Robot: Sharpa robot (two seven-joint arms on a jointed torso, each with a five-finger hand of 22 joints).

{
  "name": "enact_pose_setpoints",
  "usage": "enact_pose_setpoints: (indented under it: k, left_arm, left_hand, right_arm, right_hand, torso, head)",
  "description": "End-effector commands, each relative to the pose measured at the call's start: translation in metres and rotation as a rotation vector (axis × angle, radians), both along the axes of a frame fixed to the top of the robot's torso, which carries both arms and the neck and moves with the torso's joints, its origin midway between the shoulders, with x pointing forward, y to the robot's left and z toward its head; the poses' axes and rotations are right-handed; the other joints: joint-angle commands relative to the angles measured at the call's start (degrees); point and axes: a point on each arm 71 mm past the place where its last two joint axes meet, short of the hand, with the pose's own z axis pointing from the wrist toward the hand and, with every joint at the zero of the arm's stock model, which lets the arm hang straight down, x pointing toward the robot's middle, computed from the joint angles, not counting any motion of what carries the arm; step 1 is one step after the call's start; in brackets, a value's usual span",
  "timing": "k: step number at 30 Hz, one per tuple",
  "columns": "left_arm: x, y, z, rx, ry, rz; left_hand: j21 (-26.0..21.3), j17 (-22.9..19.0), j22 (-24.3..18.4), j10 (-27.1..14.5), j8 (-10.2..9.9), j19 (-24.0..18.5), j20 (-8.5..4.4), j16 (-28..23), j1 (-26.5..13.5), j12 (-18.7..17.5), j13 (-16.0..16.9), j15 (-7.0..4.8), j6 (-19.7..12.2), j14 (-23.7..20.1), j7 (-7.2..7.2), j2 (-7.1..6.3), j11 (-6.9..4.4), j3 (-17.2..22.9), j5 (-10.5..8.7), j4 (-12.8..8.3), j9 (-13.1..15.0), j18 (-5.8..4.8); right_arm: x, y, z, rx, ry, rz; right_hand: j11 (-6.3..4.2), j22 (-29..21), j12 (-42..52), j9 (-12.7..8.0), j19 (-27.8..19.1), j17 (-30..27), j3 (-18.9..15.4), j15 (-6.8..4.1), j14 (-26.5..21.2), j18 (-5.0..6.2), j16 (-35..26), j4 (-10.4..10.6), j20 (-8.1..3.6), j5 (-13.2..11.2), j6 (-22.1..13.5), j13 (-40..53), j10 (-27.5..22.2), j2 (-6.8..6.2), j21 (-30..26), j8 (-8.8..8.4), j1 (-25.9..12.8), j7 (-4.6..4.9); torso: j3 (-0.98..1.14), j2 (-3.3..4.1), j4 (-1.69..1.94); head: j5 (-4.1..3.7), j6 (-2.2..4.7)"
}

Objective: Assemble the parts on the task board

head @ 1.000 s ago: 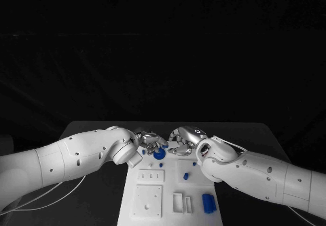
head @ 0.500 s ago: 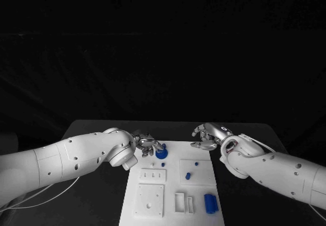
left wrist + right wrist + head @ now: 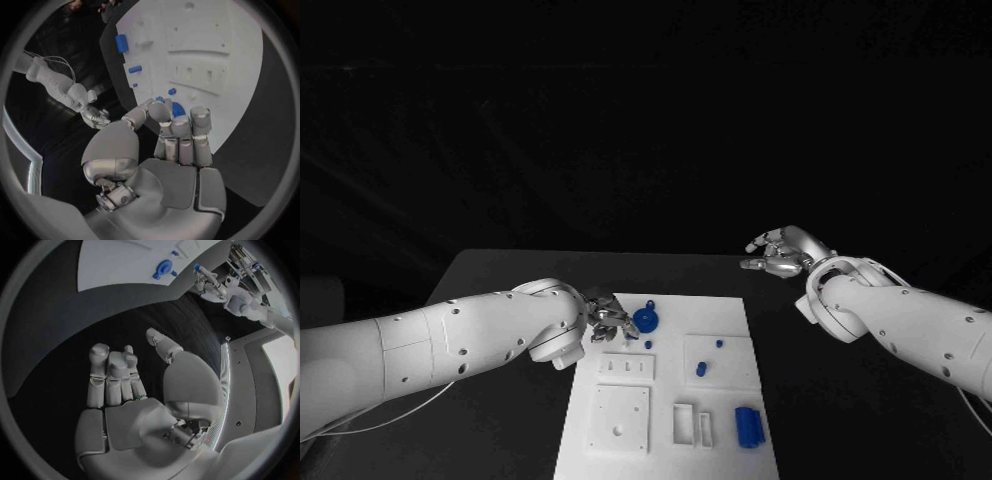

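The white task board [image 3: 664, 395] lies in the middle of the black table. A blue round part [image 3: 646, 320] sits near its far edge, also in the right wrist view [image 3: 164, 267]. My left hand [image 3: 607, 318] is at that part's left side with its fingers [image 3: 180, 135] curled in. Blue [image 3: 177, 108] shows just past the fingertips; I cannot tell whether they touch or hold it. My right hand [image 3: 783, 250] hangs above the table, off the board's far right corner, with its thumb [image 3: 164, 346] apart from the fingers and nothing in it.
One small blue peg stands just nearer than the round part. More blue pieces [image 3: 718, 343] [image 3: 700, 370] sit mid-board. A larger blue block [image 3: 747, 428] lies at the near right. A white slotted plate [image 3: 625, 370] and a white square plate [image 3: 617, 420] lie on the board's left half.
My right hand has left the round part, swinging right, off the board. The left hand stays beside the part. The camera has shifted.
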Motion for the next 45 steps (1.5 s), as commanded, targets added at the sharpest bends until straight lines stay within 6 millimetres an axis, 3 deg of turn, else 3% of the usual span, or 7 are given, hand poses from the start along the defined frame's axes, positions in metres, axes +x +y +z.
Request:
enact_pose_setpoints:
  k: [1,6,11,22,30,37,45]
  left_arm:
    - [-0.002,0.0,-0.006,0.075,-0.009,-0.024]
    - [-0.007,-0.001,-0.017,0.104,0.003,-0.041]
    - [-0.009,-0.002,-0.023,0.123,0.003,-0.052]
    - [-0.01,-0.004,-0.034,0.147,0.003,-0.063]
    - [-0.009,-0.004,-0.037,0.167,0.006,-0.076]
    - [-0.009,-0.004,-0.041,0.181,0.009,-0.087]
    - [-0.011,-0.006,-0.045,0.187,0.02,-0.103]
  left_hand:
    - [0.5,0.1,1.1,-1.0,-0.2,0.4,-5.8,0.3,0.1,0.5,0.4,-2.54,7.6,2.7,-4.24,0.64,-0.64,-0.1,0.43,-0.2,18.1,0.85]
    - [1.1,-0.1,1.1,-1.3,-0.2,0.7,-5.75,0.8,-0.6,1.6,1.2,-2.76,8.1,3.0,-4.45,1.03,-0.87,0.0,1.72,-0.3,18.7,1.21]
    - [1.4,-0.2,1.0,-1.5,-0.3,1.0,-5.77,1.1,-0.9,2.0,1.4,-2.94,8.0,3.4,-4.59,1.44,-1.03,0.0,2.06,-0.2,18.9,1.43]
    - [1.8,-0.4,1.0,-1.5,-0.3,1.2,-5.71,1.4,-1.4,2.6,1.6,-3.09,8.3,3.7,-4.73,1.79,-1.18,0.1,2.82,-0.2,19.3,1.67]
    - [1.9,-0.4,1.0,-1.5,-0.2,1.2,-5.68,1.5,-1.7,2.8,1.7,-3.11,8.4,3.7,-4.76,1.9,-1.2,0.1,2.9,-0.1,19.5,1.71]
    - [2.0,-0.4,1.0,-1.6,-0.3,1.2,-5.66,1.5,-1.9,2.9,1.7,-3.13,8.4,3.7,-4.78,2.0,-1.22,0.1,2.83,0.0,19.5,1.75]
    - [2.0,-0.6,0.9,-1.7,-0.4,1.1,-5.63,1.5,-2.1,3.0,1.7,-3.1,8.3,3.6,-4.74,1.99,-1.18,0.1,2.47,0.0,19.6,1.8]
  right_arm:
    - [0.003,0.002,0.003,0.045,0.001,0.017]
    - [0.008,0.005,0.007,0.041,0.026,0.017]
    - [0.01,0.005,0.008,0.041,0.02,0.014]
    - [0.009,0.009,0.009,0.045,0.019,0.018]
    - [0.009,0.009,0.01,0.046,0.018,0.017]
    - [0.009,0.011,0.009,0.047,0.02,0.022]
    - [0.01,0.012,0.009,0.046,0.021,0.025]
  right_hand:
    - [0.19,0.7,0.2,0.1,-0.5,0.1,-0.5,0.18,-0.4,2.97,-0.2,-0.1,0.01,0.4,-1.8,-0.1,-0.2,0.53,-0.1,0.2,0.0,1.96]
    - [0.2,0.7,0.2,0.1,-0.5,0.1,-0.9,0.18,-0.4,2.97,-0.3,-0.3,0.04,0.7,-1.8,-0.1,-0.3,0.73,-0.2,0.19,-0.1,1.97]
    - [0.35,0.8,0.2,0.0,-0.9,0.2,-1.8,0.33,-0.6,2.97,-0.4,-0.9,0.18,1.0,-2.2,-0.3,-0.7,1.15,-0.4,-0.05,-0.6,2.13]
    - [0.42,0.8,0.3,-0.1,-0.9,0.2,-2.1,0.39,-0.6,2.97,-0.4,-1.3,0.2,1.4,-2.3,-0.3,-0.7,1.43,-0.4,-0.13,-0.7,2.2]
    - [0.44,0.8,0.4,-0.1,-0.9,0.2,-2.2,0.41,-0.6,2.97,-0.4,-1.3,0.21,1.5,-2.4,-0.3,-0.7,1.52,-0.4,-0.14,-0.7,2.22]
    - [0.47,0.9,0.4,-0.1,-0.8,0.3,-2.3,0.44,-0.6,2.97,-0.4,-1.7,0.2,1.6,-2.4,-0.3,-0.8,1.82,-0.4,-0.16,-0.5,2.24]
    - [0.49,0.9,0.6,-0.2,-0.9,0.4,-2.2,0.47,-0.6,2.97,-0.5,-2.7,0.21,0.8,-2.4,-0.5,-0.9,2.55,-0.4,-0.17,0.2,2.27]
  torso:
    - [-0.07,0.1,-0.1]
    - [-0.07,0.1,0.06]
    - [-0.22,0.1,0.09]
    - [-0.17,0.09,0.05]
    - [-0.19,0.09,-0.04]
    - [-0.09,0.08,0.01]
    - [-0.13,0.05,-0.02]
  head:
    - [0.06,-0.42]
    - [0.04,-1.09]
    - [0.21,-1.1]
    - [0.17,-1.72]
    - [0.13,-2.32]
    - [0.25,-2.53]
    - [0.36,-2.7]
